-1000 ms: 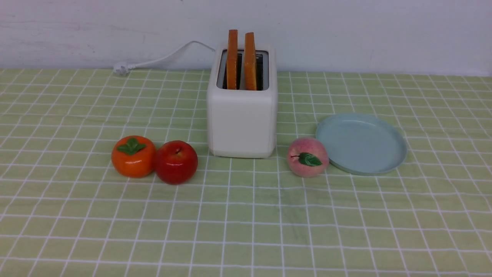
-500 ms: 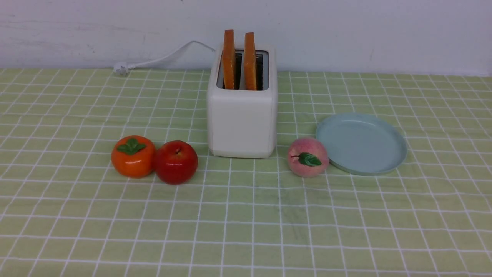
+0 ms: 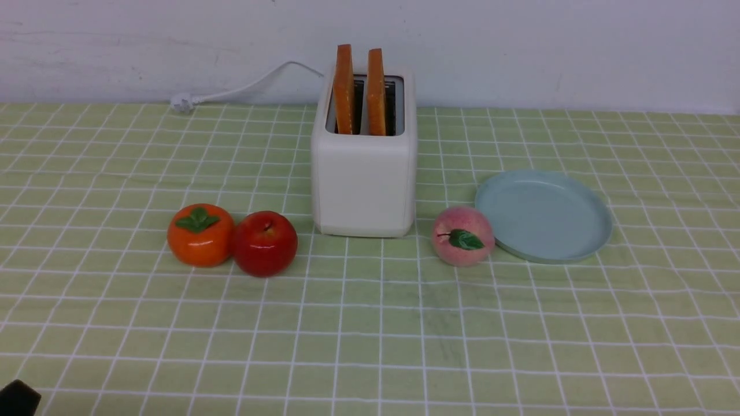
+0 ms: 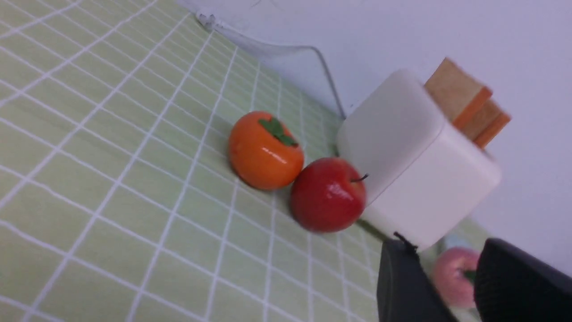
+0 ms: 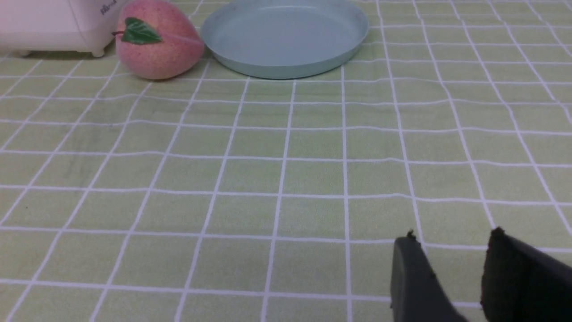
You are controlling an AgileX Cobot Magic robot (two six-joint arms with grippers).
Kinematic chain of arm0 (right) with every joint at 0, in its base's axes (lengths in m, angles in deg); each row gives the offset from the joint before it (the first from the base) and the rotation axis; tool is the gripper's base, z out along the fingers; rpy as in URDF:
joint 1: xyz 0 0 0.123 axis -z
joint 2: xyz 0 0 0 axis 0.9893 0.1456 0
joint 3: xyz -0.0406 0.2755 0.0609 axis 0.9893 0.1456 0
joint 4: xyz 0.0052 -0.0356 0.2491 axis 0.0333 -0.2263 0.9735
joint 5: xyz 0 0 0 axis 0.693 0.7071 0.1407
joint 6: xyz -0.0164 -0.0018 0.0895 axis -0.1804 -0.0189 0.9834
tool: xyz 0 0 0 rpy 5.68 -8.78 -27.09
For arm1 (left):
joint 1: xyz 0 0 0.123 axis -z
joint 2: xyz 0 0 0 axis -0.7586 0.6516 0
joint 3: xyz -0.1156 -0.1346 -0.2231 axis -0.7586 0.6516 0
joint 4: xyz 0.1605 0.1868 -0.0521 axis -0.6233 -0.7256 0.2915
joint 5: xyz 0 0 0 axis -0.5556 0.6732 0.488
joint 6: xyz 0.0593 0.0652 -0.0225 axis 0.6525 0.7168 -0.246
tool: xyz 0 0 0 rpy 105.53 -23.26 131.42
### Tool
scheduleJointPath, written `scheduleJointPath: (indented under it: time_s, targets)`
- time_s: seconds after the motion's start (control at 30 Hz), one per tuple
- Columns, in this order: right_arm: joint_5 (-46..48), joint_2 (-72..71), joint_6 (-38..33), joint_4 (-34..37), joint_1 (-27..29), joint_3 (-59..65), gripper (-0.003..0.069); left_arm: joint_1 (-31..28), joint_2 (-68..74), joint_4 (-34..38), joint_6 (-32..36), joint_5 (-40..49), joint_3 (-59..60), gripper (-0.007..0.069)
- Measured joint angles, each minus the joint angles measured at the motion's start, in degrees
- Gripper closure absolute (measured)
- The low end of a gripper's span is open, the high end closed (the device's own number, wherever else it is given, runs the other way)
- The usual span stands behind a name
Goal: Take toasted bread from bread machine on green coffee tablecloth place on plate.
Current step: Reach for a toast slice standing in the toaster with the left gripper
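Left gripper (image 4: 444,243): fingers spread, nothing between them. Right gripper (image 5: 453,235): same, over bare cloth (image 3: 370,335). Toast (image 3: 345,89): I count 2 thick slices, tan faces, orange-brown crust, upright in the toaster (image 3: 364,185) slots with tops sticking out. 1 toaster, 1 plate (image 3: 601,231) on its right, 1 peach (image 3: 462,236) just beside the plate. 1 apple (image 3: 265,242) touching 1 persimmon (image 3: 200,234) on the left. Green grid cloth, white wall (image 3: 520,46), cord (image 3: 248,86) trailing left.
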State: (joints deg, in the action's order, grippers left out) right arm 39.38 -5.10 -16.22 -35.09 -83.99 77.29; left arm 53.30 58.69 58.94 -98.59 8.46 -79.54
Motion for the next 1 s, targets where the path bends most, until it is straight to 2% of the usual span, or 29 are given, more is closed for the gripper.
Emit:
scheduleJointPath:
  time_s: [0.13, 0.27, 0.4, 0.43, 0.5, 0.57, 0.6, 0.77, 0.87, 0.9, 1.0]
  targets:
    - [-1.45, 0.0, 1.16, 0.89, 0.0, 0.11, 0.0418, 0.0, 0.0, 9.98, -0.18, -3.94, 0.0, 0.0386]
    - [-6.09, 0.0, 7.51, 11.31, 0.0, 0.52, 0.0418, 0.0, 0.0, 18.8, 0.37, -8.89, -1.21, 0.0391]
    - [-12.49, 0.0, 10.87, 20.58, 0.0, 0.52, 0.0418, 0.0, 0.42, 18.36, 7.7, -4.99, -6.79, 0.0474]
    - [-13.17, 0.0, 10.94, 21.01, 0.0, 0.52, 0.0418, 0.0, 0.59, 18.23, 8.72, -4.75, -7.16, 0.048]
    - [-17.26, 0.0, 11.34, 25.25, 0.0, 0.52, 0.0418, 0.0, 4.82, 17.06, 15.33, -1.7, -12.05, 0.0572]
    - [-18.47, 0.0, 11.41, 25.89, 0.0, 0.52, 0.0418, 0.0, 7.7, 16.72, 19.13, -0.01, -14.19, 0.0615]
    - [-19.01, 0.0, 11.47, 26.59, 0.0, 0.36, 0.0421, 0.0, 12.73, 16.45, 23.28, 1.74, -17.21, 0.0638]
    - [-9.51, 0.77, 10.03, 25.2, 0.0, -6.86, 0.0492, 0.0, 28.45, 16.08, 34.92, 3.84, -24.88, 0.0638]
    - [1.35, 5.14, 2.94, 23.36, 0.0, -14.82, 0.0563, 0.0, 38.94, 17.54, 40.7, 4.02, -30.38, 0.0638]
    - [1.35, 5.5, 2.36, 23.31, 0.0, -15.34, 0.0567, 0.0, 39.63, 18.01, 41.22, 4.02, -30.74, 0.0638]
    - [12.01, 11.79, -7.55, 23.23, 0.0, -23.81, 0.0625, 0.29, 51.05, 23.53, 45.24, 3.96, -37.8, 0.0638]
